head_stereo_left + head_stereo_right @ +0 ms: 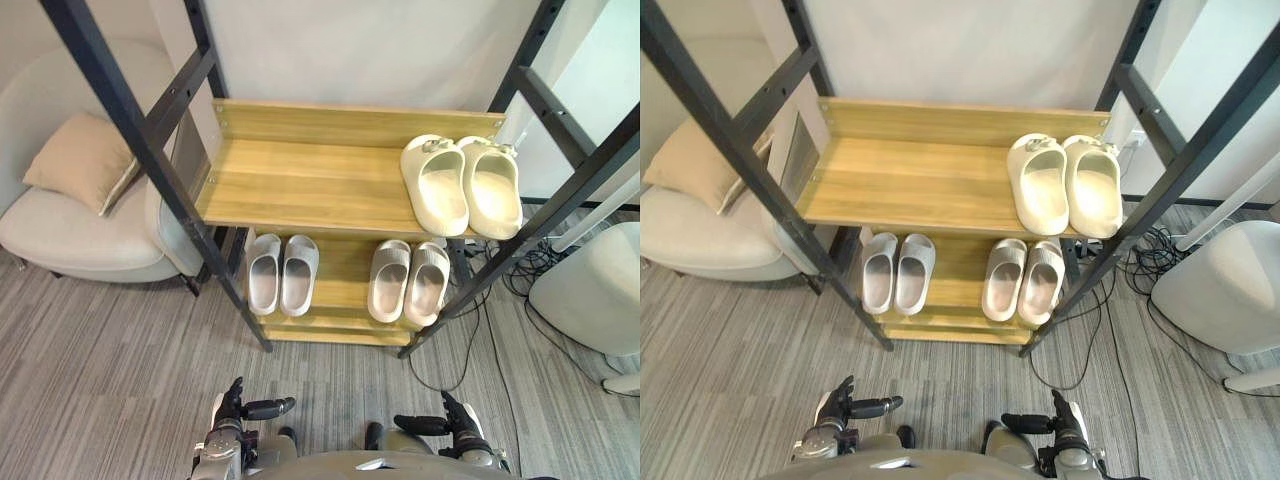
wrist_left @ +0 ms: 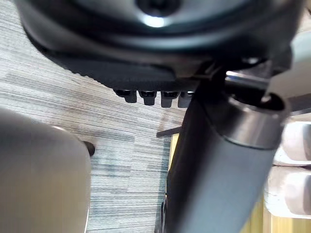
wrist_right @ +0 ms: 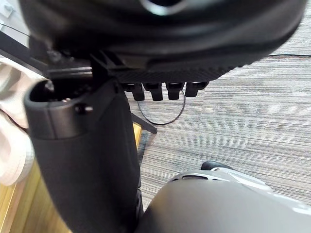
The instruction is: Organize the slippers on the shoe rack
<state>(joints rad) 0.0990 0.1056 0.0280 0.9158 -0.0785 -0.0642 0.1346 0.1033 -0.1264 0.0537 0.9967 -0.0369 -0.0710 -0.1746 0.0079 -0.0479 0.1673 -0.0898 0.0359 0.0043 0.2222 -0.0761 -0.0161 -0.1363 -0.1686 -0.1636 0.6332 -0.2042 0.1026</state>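
While both hands hang low in front of the shoe rack (image 1: 300, 170), the left hand (image 1: 238, 412) and right hand (image 1: 452, 422) show relaxed fingers, thumbs out, holding nothing. Cream slippers (image 1: 436, 190) sit paired on the upper shelf's right end. A pale grey pair (image 1: 265, 275) and a beige-grey pair (image 1: 388, 282) stand on the lower shelf. Judged light, springy moulded foam, slightly slick (no fragility concern). Recommended hold: pinch the strap or heel rim.

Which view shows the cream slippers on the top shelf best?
The right eye view: the cream slippers lie whole, side by side on the top shelf, nearest mid-picture. The left eye view shows them whole too, further right. The wrist views catch pale slipper shapes at their edges; which pair is unclear.
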